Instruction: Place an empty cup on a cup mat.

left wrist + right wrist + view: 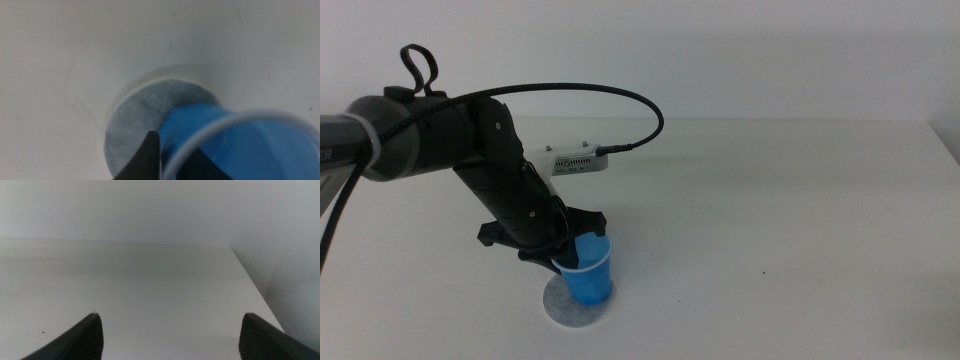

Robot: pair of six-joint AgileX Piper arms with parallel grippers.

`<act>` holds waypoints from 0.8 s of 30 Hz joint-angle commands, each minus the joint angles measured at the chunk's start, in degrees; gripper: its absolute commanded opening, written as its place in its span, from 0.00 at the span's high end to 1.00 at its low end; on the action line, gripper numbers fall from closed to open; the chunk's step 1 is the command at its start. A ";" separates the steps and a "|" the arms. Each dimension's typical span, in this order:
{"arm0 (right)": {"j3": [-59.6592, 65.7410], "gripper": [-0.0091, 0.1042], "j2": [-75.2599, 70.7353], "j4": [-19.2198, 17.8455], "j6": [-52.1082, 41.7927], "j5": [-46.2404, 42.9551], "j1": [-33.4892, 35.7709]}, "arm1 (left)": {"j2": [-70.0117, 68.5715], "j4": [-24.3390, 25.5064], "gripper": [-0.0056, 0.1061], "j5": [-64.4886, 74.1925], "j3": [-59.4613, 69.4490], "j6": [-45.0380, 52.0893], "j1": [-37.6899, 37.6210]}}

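The blue cup point(589, 270) stands upright with its base on the grey speckled cup mat point(560, 306), near the table's front, left of centre. My left gripper point(572, 250) comes in from the left and is opening at the cup's near rim, one jaw outside the wall and one inside. In the left wrist view the cup point(240, 140) covers part of the cup mat point(137, 122), and the left gripper point(167, 150) is letting go of the pale rim. The cup looks empty. My right gripper point(170, 322) is open over bare table and is out of the middle view.
A white table point(770, 220) with its right edge showing in the right wrist view point(250, 285). A black cable point(620, 95) loops above the left arm. A small white box point(575, 160) is mounted on the arm.
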 commanded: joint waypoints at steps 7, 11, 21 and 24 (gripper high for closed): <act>0.19 0.10 -0.28 -0.39 -0.23 -0.38 0.12 | -0.68 0.47 0.34 4.14 -0.07 1.00 0.76; 0.19 0.10 -0.28 -0.39 -0.23 -0.38 0.12 | -4.84 1.17 0.11 7.92 -0.07 1.15 3.06; 0.19 0.10 -0.28 -0.39 -0.23 -0.38 0.12 | -32.87 11.64 0.11 8.19 5.10 -1.45 7.00; 0.19 0.10 -0.28 -0.39 -0.23 -0.38 0.12 | -41.16 15.28 0.11 4.89 8.92 -1.45 7.42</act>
